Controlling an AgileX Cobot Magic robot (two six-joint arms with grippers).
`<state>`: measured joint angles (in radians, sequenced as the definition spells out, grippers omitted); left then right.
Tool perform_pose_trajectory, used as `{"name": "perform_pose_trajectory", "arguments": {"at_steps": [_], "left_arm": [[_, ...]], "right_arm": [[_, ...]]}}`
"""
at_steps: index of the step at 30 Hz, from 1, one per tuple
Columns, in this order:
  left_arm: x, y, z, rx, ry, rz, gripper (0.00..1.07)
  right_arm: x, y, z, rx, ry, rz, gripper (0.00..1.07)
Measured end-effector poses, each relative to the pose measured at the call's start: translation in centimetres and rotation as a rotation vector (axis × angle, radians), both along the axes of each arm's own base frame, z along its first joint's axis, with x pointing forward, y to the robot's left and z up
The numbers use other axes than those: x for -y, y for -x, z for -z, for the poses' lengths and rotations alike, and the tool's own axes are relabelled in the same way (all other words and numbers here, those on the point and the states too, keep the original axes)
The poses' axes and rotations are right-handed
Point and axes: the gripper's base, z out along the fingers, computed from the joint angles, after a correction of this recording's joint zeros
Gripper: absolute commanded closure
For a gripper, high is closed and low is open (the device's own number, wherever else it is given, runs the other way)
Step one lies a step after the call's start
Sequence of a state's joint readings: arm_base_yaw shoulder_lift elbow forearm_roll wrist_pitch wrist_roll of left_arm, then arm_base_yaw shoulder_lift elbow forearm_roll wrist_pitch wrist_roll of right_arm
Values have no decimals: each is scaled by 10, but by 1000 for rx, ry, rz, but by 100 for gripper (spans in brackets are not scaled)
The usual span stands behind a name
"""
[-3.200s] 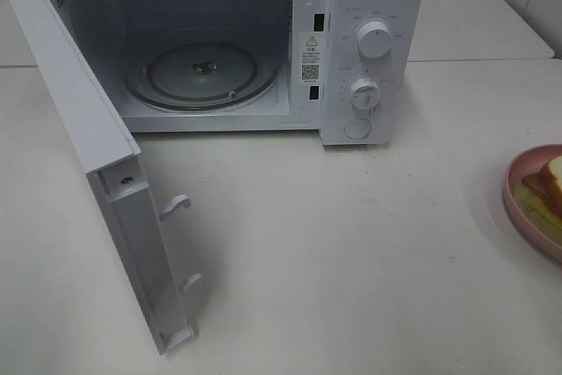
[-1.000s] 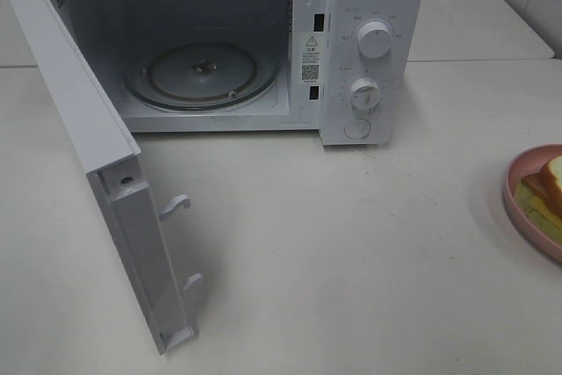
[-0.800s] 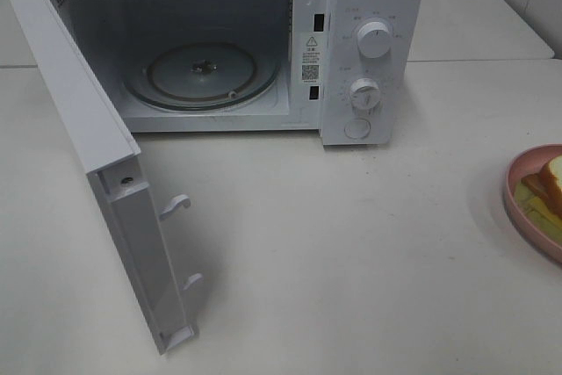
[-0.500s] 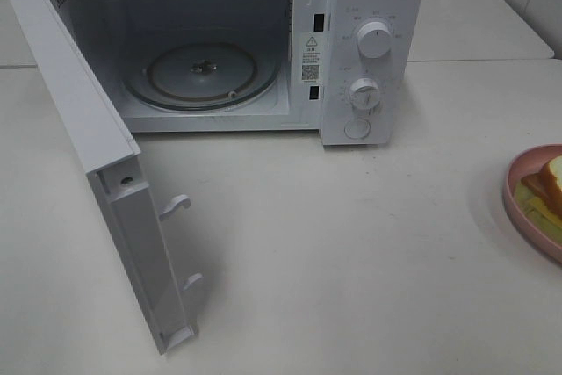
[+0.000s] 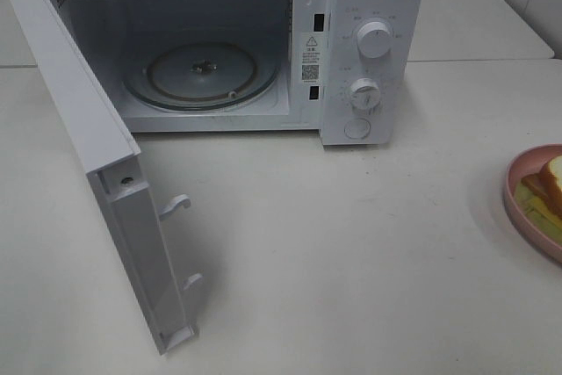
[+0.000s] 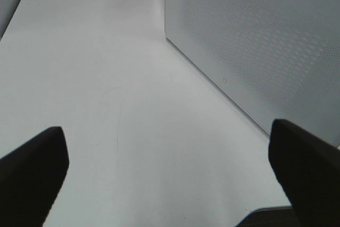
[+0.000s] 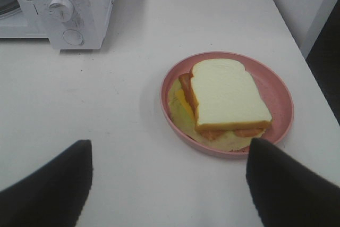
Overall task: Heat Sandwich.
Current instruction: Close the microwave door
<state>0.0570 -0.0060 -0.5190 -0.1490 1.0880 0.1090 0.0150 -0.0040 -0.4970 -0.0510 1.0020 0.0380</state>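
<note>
Microwave point(image 5: 369, 50) door point(image 5: 97, 164) standing open, turntable point(image 5: 202, 72) sitting bare. Sandwich point(image 7: 226, 99) lying on pink plate point(image 7: 279, 97) on counter point(image 5: 351, 243), well apart from microwave — loading, closing, heating all remaining. Right tool point(image 7: 167, 184) hovering spread near plate, left tool point(image 6: 167, 176) spread wide — neither gripping anything.

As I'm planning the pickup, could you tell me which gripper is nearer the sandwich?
Right. The right gripper hangs open beside the sandwich; the left gripper faces the microwave door.

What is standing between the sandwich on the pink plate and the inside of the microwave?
Nothing visible. The microwave door is swung wide open, the glass turntable is bare, and only bare table lies between the sandwich on its pink plate and the microwave.
</note>
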Motion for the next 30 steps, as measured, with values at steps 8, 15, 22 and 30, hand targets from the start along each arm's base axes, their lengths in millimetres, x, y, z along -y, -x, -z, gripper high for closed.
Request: {"name": "perform_pose_trajectory", "arguments": {"at_steps": [8,15,22,30], "left_arm": [[0,0,0,0,1,1,9],[0,-4,-7,-7,5,1,9],[-3,-34,-21,-23,13,-16,43],[-5,-68,-19,-48,40,-30,100]], "right_arm": [[0,0,0,0,0,0,31],[0,0,0,0,0,0,31],[0,0,0,0,0,0,31],[0,0,0,0,0,0,31]]}}
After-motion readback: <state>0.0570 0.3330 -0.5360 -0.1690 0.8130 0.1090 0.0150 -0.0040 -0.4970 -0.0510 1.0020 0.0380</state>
